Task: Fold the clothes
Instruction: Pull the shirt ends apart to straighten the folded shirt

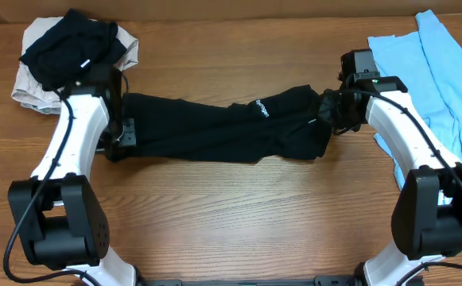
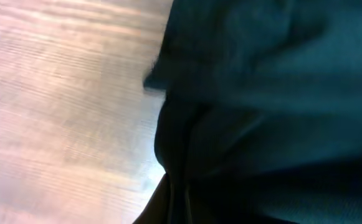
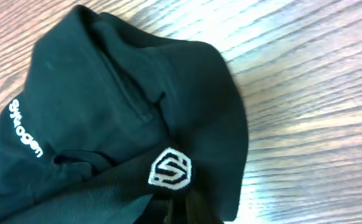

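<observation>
A large black garment (image 1: 223, 127) with a small white logo (image 1: 261, 109) lies stretched across the middle of the table between my two arms. My left gripper (image 1: 118, 135) is at its left end and my right gripper (image 1: 331, 111) at its right end. In the left wrist view black cloth (image 2: 268, 112) fills the right of the frame and hides the fingers. In the right wrist view the black cloth (image 3: 118, 106) with white lettering and a hexagon logo (image 3: 170, 168) bunches at my fingers, which appear shut on it. A light-blue tee (image 1: 433, 71) lies at the right.
A second black garment (image 1: 71, 44) lies on a beige cloth (image 1: 32, 83) at the back left corner. The light-blue tee reaches the right table edge. Bare wood shows in front of the stretched garment.
</observation>
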